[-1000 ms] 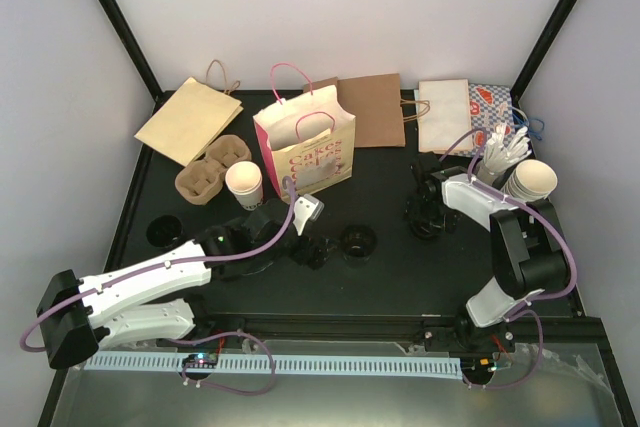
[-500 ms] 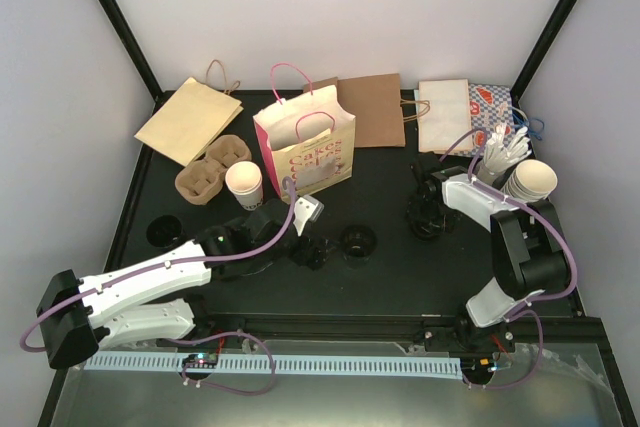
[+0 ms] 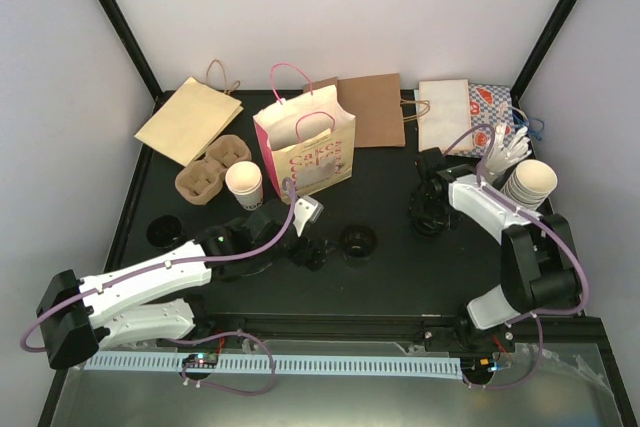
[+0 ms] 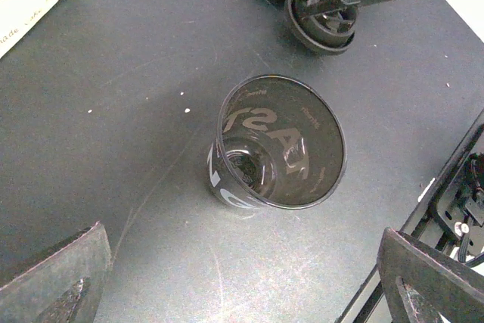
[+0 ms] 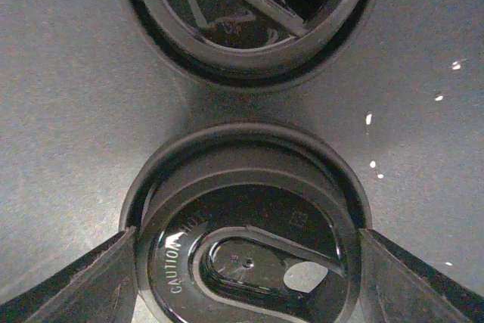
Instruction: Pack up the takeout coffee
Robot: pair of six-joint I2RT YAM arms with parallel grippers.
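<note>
Can see cup (image 3: 243, 185) from top only: upright on table (image 3: 390, 277), just left of bag (image 3: 305, 147), beside carrier (image 3: 212, 167). Missing from both wrist views.

Left wrist: shows left gripper (image 4: 242, 251) fingers wide apart, holding nothing, with dark clear tumbler (image 4: 276, 141) ahead, mouth toward camera.

Right wrist: shows right gripper (image 5: 246, 238) fingers clamped on rim of "CAUTION HOT" lid (image 5: 302, 213), second lid (image 5: 249, 5) just beyond.
</note>
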